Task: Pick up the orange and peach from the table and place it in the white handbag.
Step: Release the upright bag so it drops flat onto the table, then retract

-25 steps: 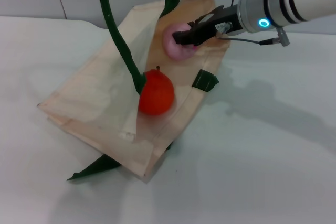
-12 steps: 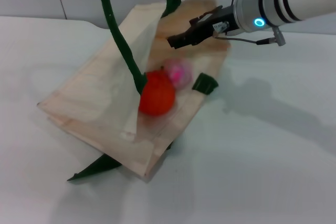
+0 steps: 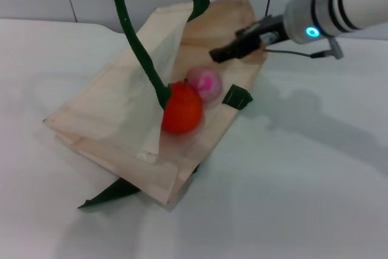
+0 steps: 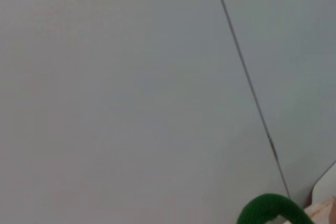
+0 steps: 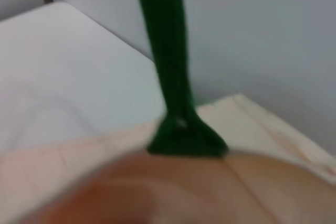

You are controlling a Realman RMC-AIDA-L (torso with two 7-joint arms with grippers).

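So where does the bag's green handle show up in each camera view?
Head view: the green handle rises from the white handbag, beside the orange.
Left wrist view: only a green handle curve at the lower edge.
Right wrist view: a green handle stands upright, centre.
Shared landmark: the handbag's cream fabric.

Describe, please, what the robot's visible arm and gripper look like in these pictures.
In the head view only the right arm shows: a white cylindrical body with black bands, a grey wrist section bearing a glowing cyan ring light, thin dark cables alongside, and a slim black right gripper.
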